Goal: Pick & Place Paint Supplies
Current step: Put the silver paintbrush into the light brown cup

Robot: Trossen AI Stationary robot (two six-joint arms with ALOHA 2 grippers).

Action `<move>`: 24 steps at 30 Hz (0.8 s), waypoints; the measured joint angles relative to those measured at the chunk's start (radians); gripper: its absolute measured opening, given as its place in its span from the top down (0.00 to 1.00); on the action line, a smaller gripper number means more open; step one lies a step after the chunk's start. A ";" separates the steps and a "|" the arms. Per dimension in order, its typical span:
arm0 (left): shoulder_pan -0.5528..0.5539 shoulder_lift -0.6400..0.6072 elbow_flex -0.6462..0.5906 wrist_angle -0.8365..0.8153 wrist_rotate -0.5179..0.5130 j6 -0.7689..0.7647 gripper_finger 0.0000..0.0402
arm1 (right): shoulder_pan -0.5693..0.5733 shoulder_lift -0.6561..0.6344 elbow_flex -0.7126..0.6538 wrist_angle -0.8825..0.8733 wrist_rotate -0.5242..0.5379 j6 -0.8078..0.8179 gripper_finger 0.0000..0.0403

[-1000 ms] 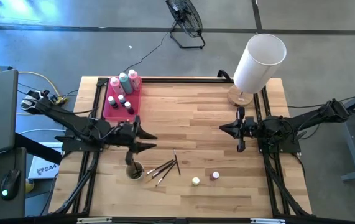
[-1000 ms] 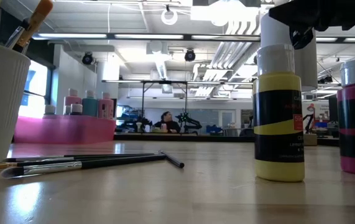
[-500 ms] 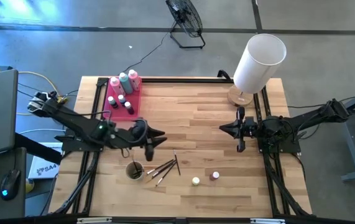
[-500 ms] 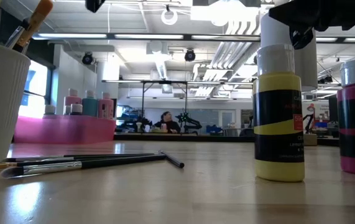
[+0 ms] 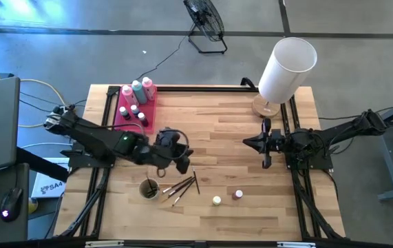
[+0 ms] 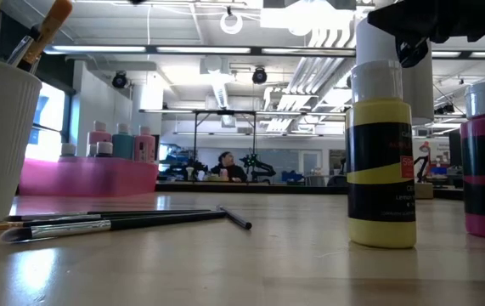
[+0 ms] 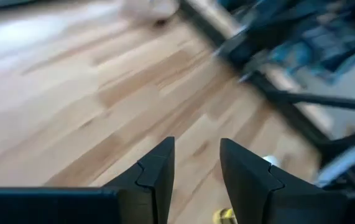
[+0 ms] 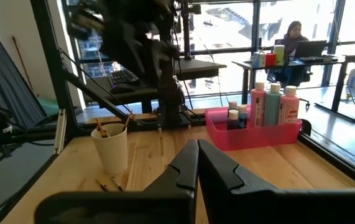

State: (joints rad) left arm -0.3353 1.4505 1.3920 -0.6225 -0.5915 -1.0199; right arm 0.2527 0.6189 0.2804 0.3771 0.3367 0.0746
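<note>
My left gripper (image 5: 184, 164) hovers open above the table, just on the far side of the thin dark-handled brushes (image 5: 182, 185), touching nothing; in its wrist view the gripper (image 7: 196, 155) looks over bare wood. The brushes (image 6: 115, 223) lie flat beside a white cup (image 5: 149, 188) that holds more brushes. Two small paint pots stand near the near edge: a yellow pot (image 5: 216, 200) and a pink pot (image 5: 238, 195). Two pink bottles and one teal squeeze bottle (image 5: 137, 90) stand in the pink tray (image 5: 122, 122) with small pots. My right gripper (image 5: 265, 143) waits shut at the right side.
A big white cylinder lampshade (image 5: 287, 69) on a wooden base stands at the far right corner. Black frame rails (image 5: 107, 117) run along the table's left and right sides. Bare wood lies between the two grippers. A person (image 8: 294, 31) sits at a desk beyond the table.
My left gripper has moved toward the table's right, from above the white cup to a spot over the far ends of the loose brushes, the arm stretching out. Nothing on the table has shifted.
</note>
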 joint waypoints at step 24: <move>0.206 0.397 0.003 -0.116 0.487 -0.301 0.69 | 0.000 0.000 0.000 -0.043 0.002 0.000 0.99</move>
State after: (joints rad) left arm -0.1293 1.8479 1.3952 -0.7388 -0.1043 -1.3210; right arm 0.2527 0.6194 0.2802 0.3336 0.3382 0.0742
